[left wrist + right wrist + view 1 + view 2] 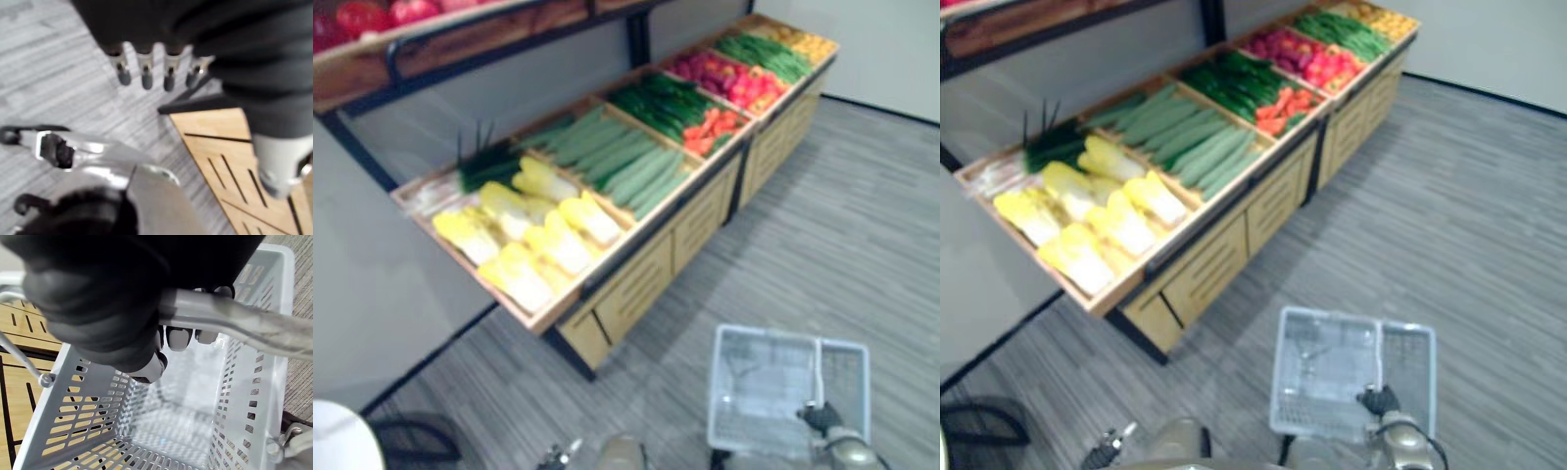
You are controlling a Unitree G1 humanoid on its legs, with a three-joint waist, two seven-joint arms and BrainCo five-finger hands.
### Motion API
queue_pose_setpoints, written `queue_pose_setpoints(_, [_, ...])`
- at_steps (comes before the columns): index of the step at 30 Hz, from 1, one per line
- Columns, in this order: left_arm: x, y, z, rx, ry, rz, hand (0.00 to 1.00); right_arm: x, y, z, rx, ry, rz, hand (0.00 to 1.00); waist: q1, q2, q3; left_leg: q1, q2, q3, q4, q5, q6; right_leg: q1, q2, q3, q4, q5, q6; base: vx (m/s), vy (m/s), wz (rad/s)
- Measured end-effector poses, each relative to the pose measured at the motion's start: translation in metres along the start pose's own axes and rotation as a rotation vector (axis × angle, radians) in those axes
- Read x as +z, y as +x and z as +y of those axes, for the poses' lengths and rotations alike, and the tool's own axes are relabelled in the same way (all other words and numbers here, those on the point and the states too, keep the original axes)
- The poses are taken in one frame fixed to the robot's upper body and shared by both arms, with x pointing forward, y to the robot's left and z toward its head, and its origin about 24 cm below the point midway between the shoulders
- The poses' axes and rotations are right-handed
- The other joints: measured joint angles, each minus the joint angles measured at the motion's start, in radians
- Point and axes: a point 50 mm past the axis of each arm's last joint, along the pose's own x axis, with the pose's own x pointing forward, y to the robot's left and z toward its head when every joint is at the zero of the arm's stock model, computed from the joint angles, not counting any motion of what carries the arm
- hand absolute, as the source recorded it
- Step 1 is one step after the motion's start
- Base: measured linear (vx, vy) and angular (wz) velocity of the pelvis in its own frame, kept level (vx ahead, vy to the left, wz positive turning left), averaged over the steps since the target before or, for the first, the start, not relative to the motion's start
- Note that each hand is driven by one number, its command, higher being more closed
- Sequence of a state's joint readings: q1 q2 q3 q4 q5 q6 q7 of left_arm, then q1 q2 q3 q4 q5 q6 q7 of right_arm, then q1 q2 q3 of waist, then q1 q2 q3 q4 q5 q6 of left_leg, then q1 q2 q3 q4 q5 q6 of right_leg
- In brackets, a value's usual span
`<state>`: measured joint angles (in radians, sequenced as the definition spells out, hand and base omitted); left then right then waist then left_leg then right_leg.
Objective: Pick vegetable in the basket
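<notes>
Firmly, right hand (122, 308) clasps slotted grey basket's (83, 416) handle (244, 323).

Perforated plastic basket (88, 431), wooden stand (636, 279)

We can read no text, label, number or sign anywhere: none on the grey basket (754, 387) at five o'clock, none on the wooden produce stand (641, 279) at ten o'clock.

Bright, even indoor light, soft shadows
</notes>
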<state>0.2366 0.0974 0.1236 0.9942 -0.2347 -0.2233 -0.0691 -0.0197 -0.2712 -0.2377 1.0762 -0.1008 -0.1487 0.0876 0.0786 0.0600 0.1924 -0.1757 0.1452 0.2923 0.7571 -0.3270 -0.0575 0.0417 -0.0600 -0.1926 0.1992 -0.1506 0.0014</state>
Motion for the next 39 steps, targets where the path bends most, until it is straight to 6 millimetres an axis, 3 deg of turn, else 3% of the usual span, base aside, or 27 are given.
queue_pose_setpoints(1, [0.004,0.001,-0.008,-0.024,-0.01,-0.03,0.0,-0.006,-0.002,-0.003,-0.021,0.042,0.022,1.0,-0.004,-0.001,0.0,-0.016,-0.031,0.088,-0.168,0.018,-0.003,0.034,-0.01,-0.035,-0.017,-0.018,0.01,0.47,-0.132,0.53])
queue_pose_setpoints(4, [0.012,0.004,-0.013,-0.044,-0.009,-0.075,0.0,-0.019,-0.006,-0.006,-0.046,0.102,0.074,1.0,-0.019,0.001,-0.001,-0.046,-0.042,0.278,-0.339,0.089,0.036,0.095,0.014,-0.122,-0.029,-0.074,0.046,0.47,-0.083,0.77])
queue_pose_setpoints(5, [0.014,0.004,-0.011,-0.041,-0.007,-0.075,0.0,-0.024,-0.007,-0.007,-0.051,0.103,0.094,1.0,-0.018,-0.008,-0.009,-0.042,-0.047,0.332,-0.36,0.092,0.085,0.107,0.019,-0.159,0.029,-0.148,0.069,0.43,0.02,0.4])
queue_pose_setpoints(6, [0.012,0.004,-0.009,-0.032,-0.008,-0.057,0.0,-0.025,-0.008,-0.007,-0.051,0.105,0.102,1.0,-0.017,-0.013,-0.011,-0.037,-0.05,0.324,-0.363,0.09,0.221,0.074,0.006,-0.175,0.165,-0.197,0.108,0.51,0.023,0.25])
queue_pose_setpoints(7, [0.011,0.005,-0.009,-0.026,-0.009,-0.041,0.0,-0.021,-0.005,-0.005,-0.052,0.112,0.098,1.0,-0.013,-0.02,-0.011,-0.027,-0.06,0.325,-0.359,0.083,0.241,0.025,-0.027,-0.18,0.301,-0.212,0.132,0.42,0.014,0.15])
queue_pose_setpoints(8, [0.013,0.005,0.001,0.004,-0.001,-0.039,0.0,-0.012,-0.001,-0.004,-0.062,0.133,0.078,1.0,-0.016,-0.058,-0.013,-0.003,-0.091,0.306,-0.378,0.074,0.24,-0.097,-0.117,-0.183,0.592,-0.159,0.18,0.42,-0.005,0.43])
queue_pose_setpoints(9, [0.017,0.006,0.007,0.023,0.013,-0.048,0.0,-0.009,0.0,-0.006,-0.069,0.147,0.068,1.0,-0.029,-0.074,-0.01,0.015,-0.103,0.276,-0.379,0.062,0.238,-0.156,-0.167,-0.182,0.737,-0.123,0.187,0.44,-0.021,0.82])
queue_pose_setpoints(11, [0.024,0.006,0.017,0.054,0.025,-0.069,0.0,-0.015,-0.002,-0.005,-0.069,0.152,0.085,1.0,-0.045,-0.074,-0.002,0.091,-0.106,0.155,-0.396,0.058,0.229,-0.188,-0.193,-0.187,0.784,-0.139,0.16,0.51,-0.071,1.4])
queue_pose_setpoints(14, [0.034,0.008,0.017,0.059,-0.013,-0.11,0.0,-0.02,-0.004,-0.001,-0.065,0.152,0.094,1.0,-0.048,-0.073,-0.002,0.164,-0.102,0.026,-0.462,0.077,0.189,-0.188,-0.164,-0.128,0.567,-0.138,0.161,0.38,-0.133,1.36])
queue_pose_setpoints(16, [0.056,0.014,0.013,0.044,-0.014,-0.174,0.0,-0.025,-0.006,0.002,-0.066,0.178,0.106,1.0,-0.053,-0.074,-0.004,0.157,-0.11,-0.135,-0.493,0.094,0.148,-0.191,-0.091,0.095,0.26,-0.127,0.164,0.29,-0.21,1.84])
queue_pose_setpoints(17, [0.06,0.015,0.011,0.039,-0.012,-0.184,0.0,-0.027,-0.006,0.002,-0.069,0.188,0.111,1.0,-0.052,-0.076,-0.004,0.152,-0.117,-0.171,-0.496,0.097,0.142,-0.192,-0.084,0.151,0.22,-0.125,0.165,0.26,-0.276,2.21])
queue_pose_setpoints(18, [0.07,0.018,0.01,0.032,-0.001,-0.208,0.0,-0.031,-0.008,0.006,-0.071,0.235,0.127,1.0,-0.057,-0.084,-0.009,0.142,-0.135,-0.271,-0.495,0.103,0.12,-0.186,-0.065,0.313,0.159,-0.124,0.167,0.26,-0.331,2.2])
queue_pose_setpoints(19, [0.071,0.018,0.014,0.044,0.006,-0.211,0.0,-0.035,-0.009,0.012,-0.069,0.265,0.146,1.0,-0.056,-0.098,-0.016,0.15,-0.148,-0.323,-0.494,0.102,0.096,-0.172,-0.068,0.357,0.124,-0.105,0.173,0.25,-0.359,2.13])
queue_pose_setpoints(20, [0.07,0.017,0.015,0.052,0.006,-0.211,0.0,-0.037,-0.009,0.015,-0.077,0.295,0.161,1.0,-0.05,-0.109,-0.023,0.156,-0.155,-0.336,-0.494,0.1,0.083,-0.163,-0.071,0.362,0.099,-0.072,0.166,0.24,-0.415,1.28])
queue_pose_setpoints(21, [0.068,0.014,0.026,0.091,0.007,-0.219,0.0,-0.051,-0.013,0.015,-0.099,0.326,0.244,1.0,-0.033,-0.139,-0.034,0.163,-0.173,-0.338,-0.49,0.086,0.059,-0.159,-0.078,0.356,0.045,0.07,0.149,0.22,-0.468,0.55])
queue_pose_setpoints(22, [0.059,0.01,0.031,0.122,-0.013,-0.203,0.0,-0.056,-0.016,0.004,-0.116,0.314,0.261,1.0,-0.033,-0.12,-0.033,0.158,-0.155,-0.351,-0.47,0.07,0.032,-0.149,-0.072,0.332,0.044,0.034,0.162,0.23,-0.531,0.3])
queue_pose_setpoints(25, [0.061,0.012,0.02,0.112,-0.04,-0.227,0.0,-0.05,-0.015,-0.02,-0.148,0.326,0.272,1.0,-0.059,-0.039,-0.022,0.146,-0.065,-0.314,-0.471,0.065,-0.017,-0.115,-0.015,0.28,-0.026,0.072,0.121,0.08,-0.332,0.21])
queue_pose_setpoints(26, [0.078,0.014,0.014,0.104,-0.042,-0.293,0.0,-0.052,-0.016,-0.027,-0.152,0.338,0.299,1.0,-0.066,-0.019,-0.022,0.152,-0.019,-0.216,-0.474,0.087,-0.043,-0.096,-0.003,0.255,-0.038,0.079,0.11,0.01,-0.268,0.4])
queue_pose_setpoints(28, [0.109,0.013,0.006,0.096,-0.05,-0.444,0.0,-0.053,-0.017,-0.031,-0.145,0.352,0.312,1.0,-0.076,-0.011,-0.022,0.163,-0.001,-0.105,-0.473,0.118,-0.035,-0.088,-0.006,0.226,-0.041,0.08,0.098,-0.07,-0.204,0.4])
queue_pose_setpoints(29, [0.142,0.009,-0.002,0.093,-0.064,-0.599,0.0,-0.054,-0.018,-0.034,-0.148,0.356,0.31,1.0,-0.086,-0.005,-0.021,0.163,0.004,-0.056,-0.491,0.126,-0.023,-0.09,-0.007,0.201,-0.041,0.082,0.093,-0.1,-0.137,0.44])
queue_pose_setpoints(31, [0.176,0.001,-0.007,0.107,-0.074,-0.746,0.0,-0.055,-0.019,-0.033,-0.15,0.368,0.299,1.0,-0.098,-0.005,-0.021,0.168,-0.007,-0.057,-0.54,0.156,-0.01,-0.088,-0.019,0.172,-0.046,0.081,0.092,-0.12,-0.039,0.5])
queue_pose_setpoints(32, [0.201,-0.011,-0.006,0.139,-0.064,-0.863,0.0,-0.059,-0.021,-0.025,-0.145,0.403,0.292,1.0,-0.103,-0.018,-0.022,0.194,-0.024,-0.069,-0.606,0.192,-0.012,-0.068,-0.032,0.15,-0.075,0.088,0.092,-0.12,-0.015,0.36])
queue_pose_setpoints(36, [0.246,-0.04,-0.007,0.185,-0.052,-1.089,0.0,-0.082,-0.032,-0.013,-0.156,0.501,0.343,1.0,-0.106,-0.038,-0.042,0.236,-0.052,-0.09,-0.742,0.266,-0.013,-0.032,-0.049,0.099,-0.142,0.119,0.09,-0.05,0.005,0.36])
queue_pose_setpoints(39, [0.276,-0.061,-0.01,0.193,0.036,-1.225,0.0,-0.092,-0.039,-0.014,-0.173,0.523,0.362,1.0,-0.106,-0.035,-0.058,0.256,-0.056,-0.088,-0.798,0.3,-0.014,-0.014,-0.051,0.079,-0.18,0.132,0.094,0.03,-0.002,0.16])
